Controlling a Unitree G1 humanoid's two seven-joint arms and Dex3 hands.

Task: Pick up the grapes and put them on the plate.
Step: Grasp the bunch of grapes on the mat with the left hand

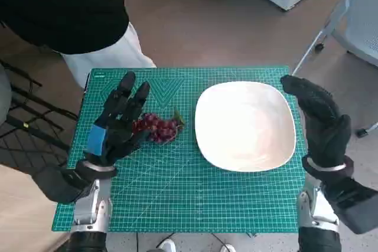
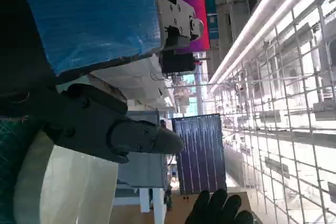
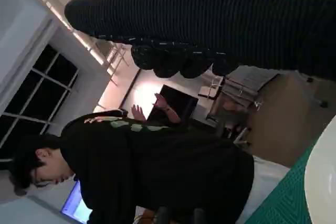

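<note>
Head view bright, evenly lit, sharp; soft sheen on white plate [image 1: 245, 127]; slight wide-angle bend at edges. Left wrist view: glaring ceiling light strips [image 2: 262, 19], washed-out highlights. Right wrist view dim, backlit, soft.

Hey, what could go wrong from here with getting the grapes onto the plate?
The left hand sits over one end of the grapes with fingers spread, so a partial grasp might drop loose grapes. The plate lies close beside them; a sweeping carry could bump its rim. The right hand hovers at the plate's far edge.
</note>
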